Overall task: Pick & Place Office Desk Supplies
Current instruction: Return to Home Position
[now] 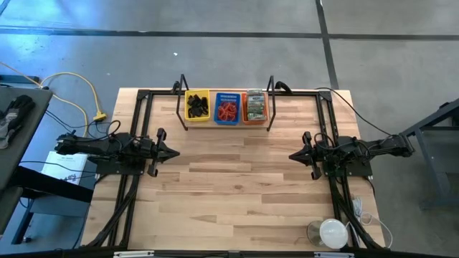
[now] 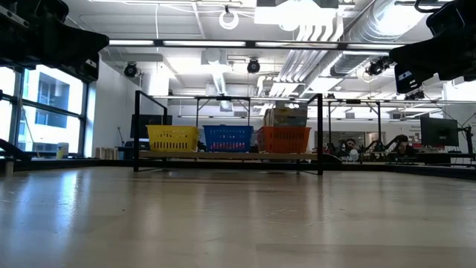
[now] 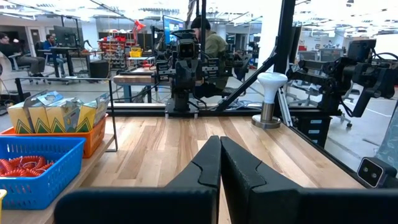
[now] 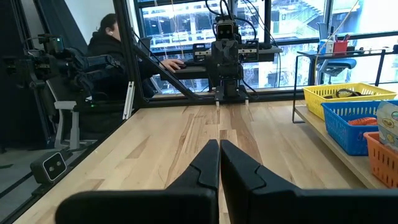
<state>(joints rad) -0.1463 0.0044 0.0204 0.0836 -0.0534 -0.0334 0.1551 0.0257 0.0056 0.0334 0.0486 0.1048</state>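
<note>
Bare wooden table (image 1: 237, 193): office desk supplies (image 1: 227, 110) lie in trays (image 1: 217, 107) on the far shelf (image 2: 223, 155), midway between the clenched, empty left gripper (image 1: 171, 153) and right gripper (image 1: 295, 155).

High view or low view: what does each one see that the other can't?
Only the high view: black clips inside the yellow plastic tray, red loops inside the blue plastic tray, and the round white object. Only the low view: white ceiling ducts and people far behind. Both: those trays and the orange plastic tray on the black metal shelf, plus the parked arms, left end effector and right end effector shut.
</note>
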